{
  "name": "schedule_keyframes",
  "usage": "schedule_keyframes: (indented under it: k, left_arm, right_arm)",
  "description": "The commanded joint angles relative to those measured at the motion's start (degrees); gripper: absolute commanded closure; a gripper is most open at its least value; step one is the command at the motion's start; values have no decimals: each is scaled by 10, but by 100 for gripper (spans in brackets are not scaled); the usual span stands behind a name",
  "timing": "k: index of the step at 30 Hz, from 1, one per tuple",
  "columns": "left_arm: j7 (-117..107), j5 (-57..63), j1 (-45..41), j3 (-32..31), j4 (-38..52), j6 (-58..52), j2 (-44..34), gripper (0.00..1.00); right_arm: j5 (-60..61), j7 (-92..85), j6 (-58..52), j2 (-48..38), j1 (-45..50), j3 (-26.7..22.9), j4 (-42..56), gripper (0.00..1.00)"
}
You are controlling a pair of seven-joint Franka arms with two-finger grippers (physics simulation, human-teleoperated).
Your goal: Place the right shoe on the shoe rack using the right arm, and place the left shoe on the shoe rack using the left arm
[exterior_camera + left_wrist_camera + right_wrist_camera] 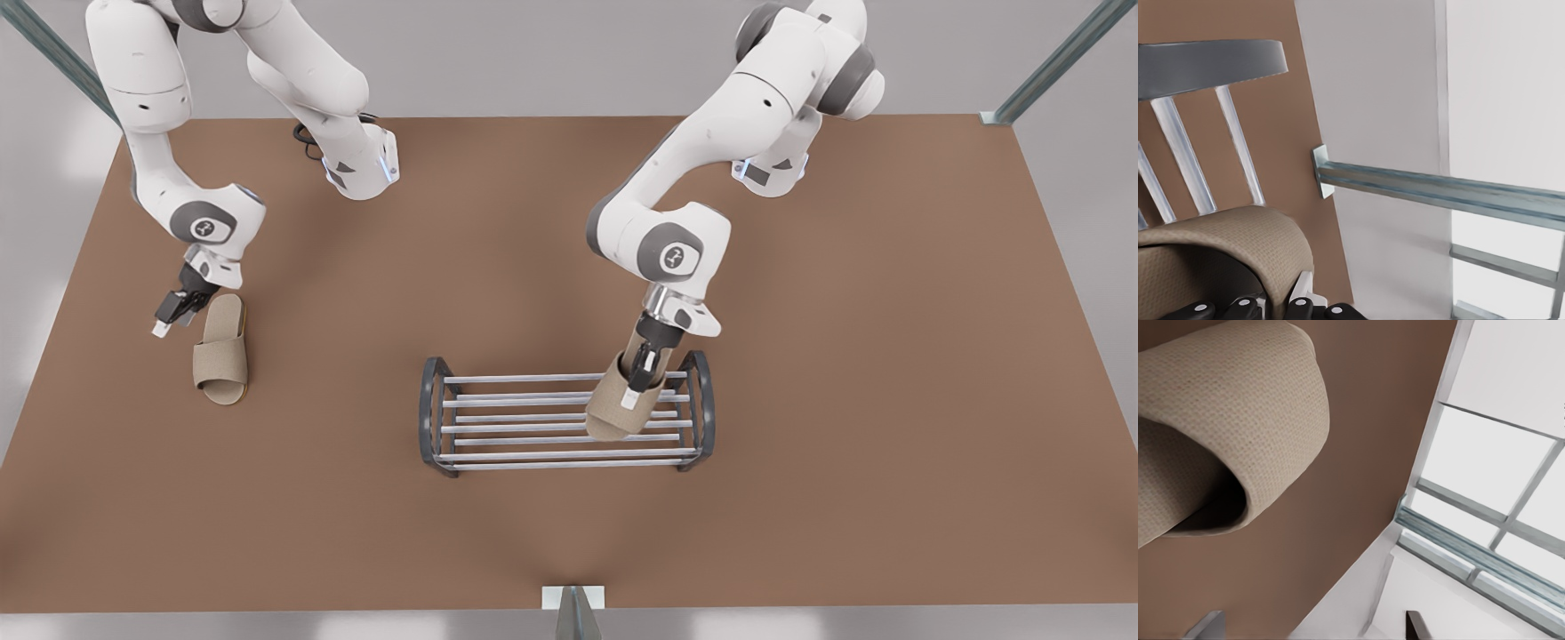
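The shoe rack (533, 422) stands mid-table, and its dark end frame (1205, 63) and rods appear in the left wrist view. My left gripper (642, 384) is at the front view's right. It is shut on the strap of the left shoe (615, 409), a beige slipper (1225, 243) held tilted over the rack's right end. The right shoe (222, 354) lies flat on the table at the front view's left. My right gripper (174, 313) hovers open beside its heel end, with the strap (1231, 427) close ahead of the spread fingertips (1205, 627).
The brown table (845, 400) has wide bare room around the rack. Its left edge in the front view runs close to the right gripper. Metal frame posts (1049, 71) stand at the corners, and a bracket (573, 600) sits at the front edge.
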Motion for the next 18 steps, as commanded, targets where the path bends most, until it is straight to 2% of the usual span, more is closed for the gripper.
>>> schedule_keyframes:
  k: [1,4,6,8,9,12,13,15,17,18]
  left_arm:
    - [-29,3,-2,0,-8,-5,-1,79]
    - [-31,2,-2,0,-9,-6,4,78]
    - [-40,1,-2,0,-9,-6,4,73]
    - [-52,1,-2,0,-7,-6,2,72]
    - [-57,2,-2,0,-7,-6,1,72]
    - [-60,2,-1,1,-7,-6,-1,72]
    - [-61,1,-1,1,-7,-6,-1,60]
    - [-73,1,-1,1,-7,-6,-1,24]
    - [-74,3,0,1,-8,-6,-1,21]
    - [-72,5,0,1,-14,-6,0,14]
  right_arm:
    - [-548,-140,-100,7,-5,0,0,0]
    - [-543,-140,-132,11,-6,0,1,0]
    - [-543,-136,-114,12,-6,0,2,0]
    - [-544,-108,39,8,-5,32,13,0]
    - [-544,-107,80,7,-5,38,13,0]
    - [-544,-88,106,9,-5,37,12,0]
    - [-544,-88,106,9,-6,37,12,0]
    - [-544,-72,85,10,-14,37,13,0]
    - [-544,-42,74,12,-19,37,12,0]
    - [-543,-41,79,13,-23,37,9,0]
